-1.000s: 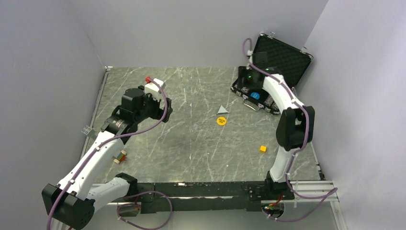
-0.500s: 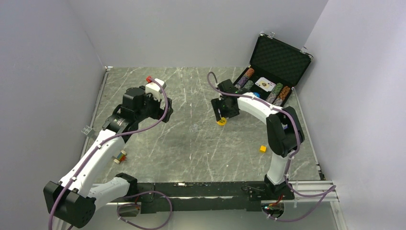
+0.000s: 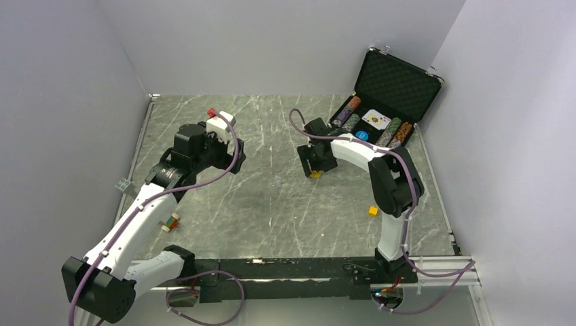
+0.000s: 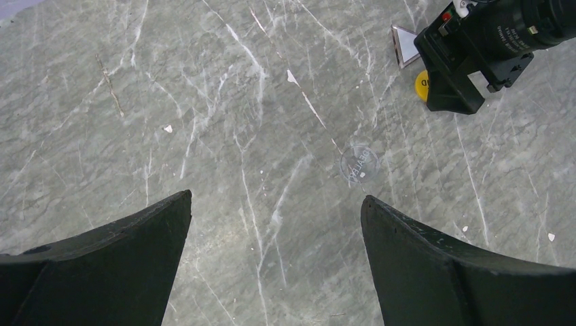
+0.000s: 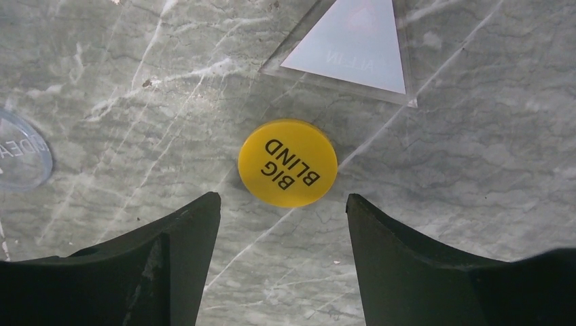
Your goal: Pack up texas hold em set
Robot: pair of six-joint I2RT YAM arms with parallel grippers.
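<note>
Right gripper [image 5: 282,197]: jaws spread, yellow BIG BLIND disc [image 5: 288,162] just beyond fingertips.
Left gripper [image 4: 276,196]: jaws spread wide, empty.
Briefcase [image 3: 401,81]: open.

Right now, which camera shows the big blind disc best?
Right wrist: the yellow BIG BLIND disc lies whole, lettering readable. Top external shows only a yellow sliver under the right tool; left wrist shows an edge beside that tool.

The grey marbled tabletop [image 3: 272,210] is viewed steeply downward from high behind the arm bases. It is viewed obliquely from some height by the left wrist camera, and from close above by the right. A round yellow plastic disc [image 3: 314,174] [image 4: 422,85] [image 5: 288,163] is shared by all three views.
</note>
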